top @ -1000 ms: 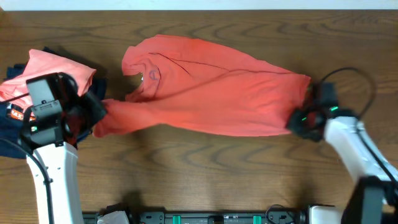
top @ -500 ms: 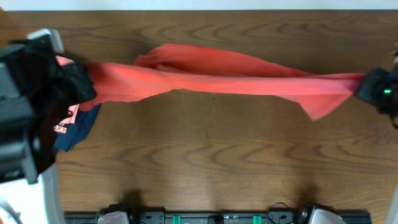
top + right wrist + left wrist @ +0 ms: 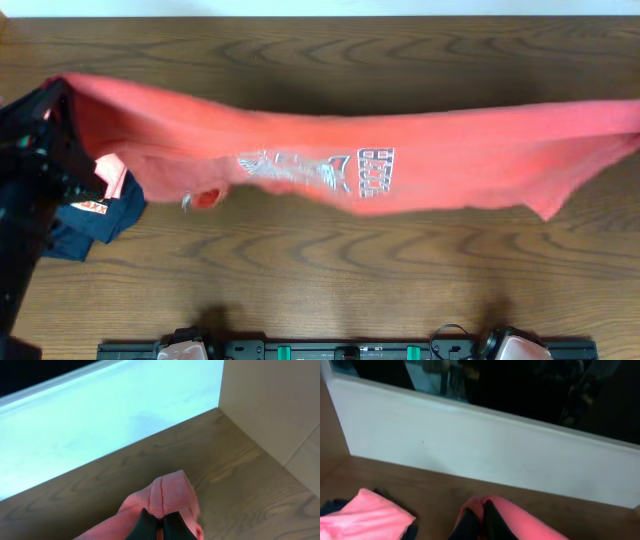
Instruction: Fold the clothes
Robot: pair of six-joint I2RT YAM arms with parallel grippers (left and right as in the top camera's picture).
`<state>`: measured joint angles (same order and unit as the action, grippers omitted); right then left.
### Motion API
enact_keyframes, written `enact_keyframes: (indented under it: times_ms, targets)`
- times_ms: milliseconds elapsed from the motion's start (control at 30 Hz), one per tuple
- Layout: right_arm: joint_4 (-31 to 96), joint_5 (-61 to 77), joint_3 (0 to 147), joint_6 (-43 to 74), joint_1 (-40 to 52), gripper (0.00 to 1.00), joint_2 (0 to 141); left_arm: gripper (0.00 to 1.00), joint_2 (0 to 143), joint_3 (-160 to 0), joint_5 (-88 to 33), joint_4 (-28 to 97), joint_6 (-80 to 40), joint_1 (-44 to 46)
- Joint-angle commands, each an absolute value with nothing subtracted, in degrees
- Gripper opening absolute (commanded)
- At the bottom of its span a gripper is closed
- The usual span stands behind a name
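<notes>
The coral-red t-shirt (image 3: 400,160) hangs stretched in the air across the whole table, its white chest lettering and star facing up. My left gripper (image 3: 481,521) is shut on one end of the shirt (image 3: 520,520), high at the table's left; the arm shows in the overhead view (image 3: 35,160). My right gripper (image 3: 159,527) is shut on a folded edge of the shirt (image 3: 167,490). It is off the right edge of the overhead view.
A paler salmon-pink folded garment (image 3: 360,517) lies on navy garments (image 3: 95,215) at the left edge of the table. A white wall (image 3: 470,440) runs along the far edge. A beige panel (image 3: 280,405) stands at the right.
Both arms have lifted and pulled apart. The shirt has gone from lying crumpled across the table to a twisted band and now to a spread sheet with the lettering showing.
</notes>
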<state>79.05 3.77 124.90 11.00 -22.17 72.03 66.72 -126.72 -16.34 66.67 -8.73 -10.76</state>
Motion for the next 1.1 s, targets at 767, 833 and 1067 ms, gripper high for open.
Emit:
enact_keyframes:
  times_ms: [767,833,1067]
  targets:
    - [52.93,12.8,125.67,10.09,-19.07,0.01,103.85,0.06,107.59,-126.78,-20.51,31.46,-10.41,-4.25]
    - [48.75,12.93,127.55,11.66,-19.11,0.01,103.31,0.06,107.02,-128.25,-20.51,26.06,-13.15,-4.64]
    - [46.94,3.95,138.54,11.9,-20.12,0.01,102.26,0.06,106.45,-141.34,-20.56,20.78,-16.21,-5.89]
